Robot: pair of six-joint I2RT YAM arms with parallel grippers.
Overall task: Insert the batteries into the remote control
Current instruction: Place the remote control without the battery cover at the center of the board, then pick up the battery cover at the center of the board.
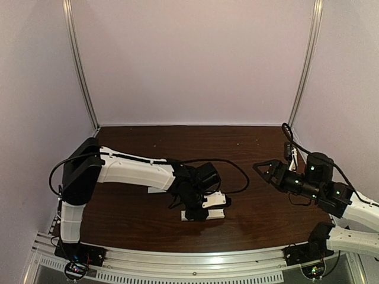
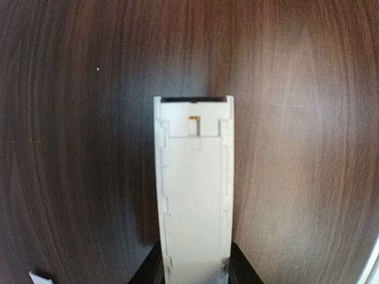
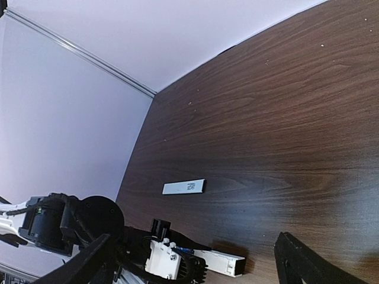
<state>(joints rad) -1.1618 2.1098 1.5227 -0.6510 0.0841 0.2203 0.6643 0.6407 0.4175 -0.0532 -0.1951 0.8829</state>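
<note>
The remote control (image 2: 194,195) is a white bar lying on the dark wooden table (image 1: 254,207). Its long battery recess faces up and looks empty, with a small brass contact at the far end. My left gripper (image 2: 195,269) is shut on the remote's near end, one black finger on each side. From above, the gripper (image 1: 203,204) holds the remote (image 1: 204,215) at the table's middle front. My right gripper (image 1: 261,168) is open and empty, well to the right; its view shows the remote (image 3: 224,262) low between its fingers. No batteries are in view.
A thin flat white cover strip (image 3: 184,187) with a dark printed label lies on the table beyond the left arm. A small white corner (image 2: 37,277) shows at the lower left of the left wrist view. Pale walls enclose the table on three sides.
</note>
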